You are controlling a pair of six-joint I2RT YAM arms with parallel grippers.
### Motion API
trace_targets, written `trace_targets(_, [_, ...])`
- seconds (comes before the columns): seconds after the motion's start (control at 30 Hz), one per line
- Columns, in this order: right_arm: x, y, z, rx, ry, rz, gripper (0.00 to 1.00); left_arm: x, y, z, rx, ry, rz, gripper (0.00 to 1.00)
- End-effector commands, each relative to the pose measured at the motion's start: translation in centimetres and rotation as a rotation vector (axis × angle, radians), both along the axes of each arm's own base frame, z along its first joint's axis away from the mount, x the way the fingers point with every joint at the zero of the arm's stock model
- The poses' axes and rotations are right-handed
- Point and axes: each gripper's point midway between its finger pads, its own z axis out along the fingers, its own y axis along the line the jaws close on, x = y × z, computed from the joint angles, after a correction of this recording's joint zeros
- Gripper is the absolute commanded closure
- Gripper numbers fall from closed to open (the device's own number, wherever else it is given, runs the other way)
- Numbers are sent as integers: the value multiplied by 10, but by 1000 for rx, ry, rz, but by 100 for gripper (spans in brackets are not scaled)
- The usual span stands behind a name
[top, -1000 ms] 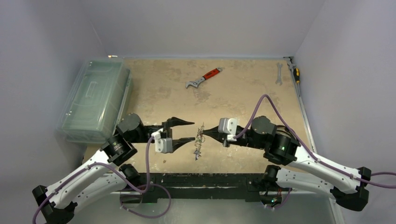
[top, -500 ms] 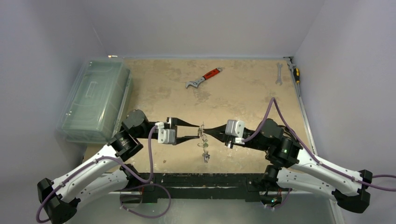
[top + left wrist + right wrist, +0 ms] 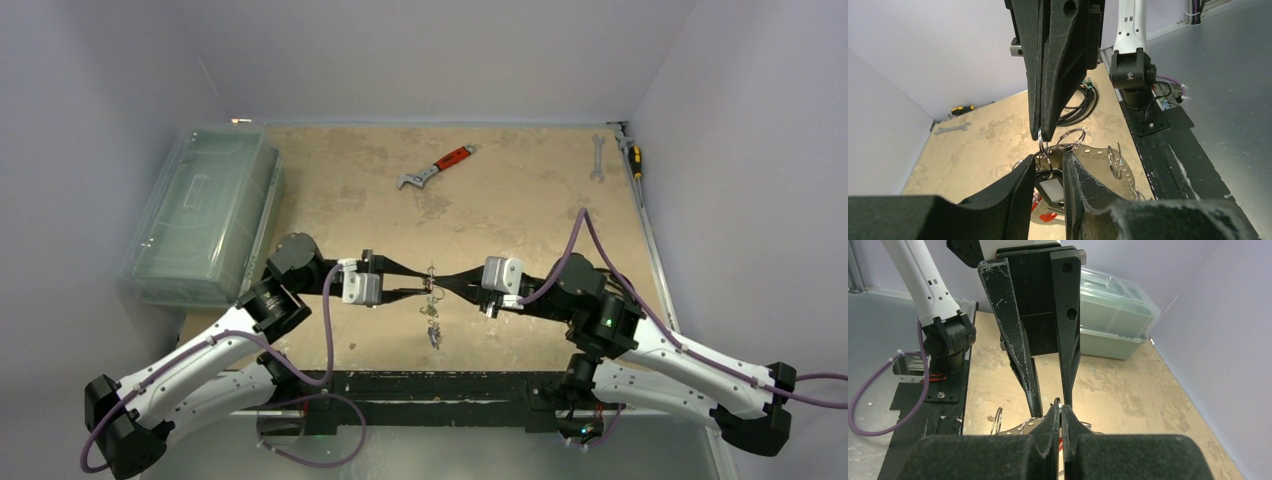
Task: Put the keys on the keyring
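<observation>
My right gripper [image 3: 440, 289] is shut on a small split ring [image 3: 1058, 401] and holds the bunch of keys [image 3: 432, 332] above the table. In the left wrist view the right gripper [image 3: 1042, 135] comes down from above. Below it hang the flat silvery keyring [image 3: 1098, 157] with small holes, a black-framed key tag [image 3: 1050, 190] and a red tag [image 3: 1045, 217]. My left gripper [image 3: 1049, 162] meets it tip to tip [image 3: 424, 289]. Its jaws stand a narrow gap apart on either side of the split ring and black tag. I cannot see them pressing on either.
A red-handled wrench [image 3: 436, 167] lies at the far middle. A silver spanner [image 3: 597, 157] and a screwdriver [image 3: 634, 157] lie at the far right. A clear plastic box [image 3: 205, 212] stands at the left. A coiled black cable [image 3: 1078, 102] lies near the right arm's base.
My left gripper has moved slightly closer to the bunch and narrowed its jaws from about half open. My right gripper with the bunch has barely moved.
</observation>
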Motion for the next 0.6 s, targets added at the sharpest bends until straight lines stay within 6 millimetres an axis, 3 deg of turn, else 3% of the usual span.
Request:
trace_targets(0.0, [-4, 1, 25, 80, -57, 24, 100, -2, 0, 6, -25, -10, -20, 76])
trace_targets(0.57, [-7, 7, 17, 51, -38, 57, 100, 2, 0, 6, -19, -8, 3, 88])
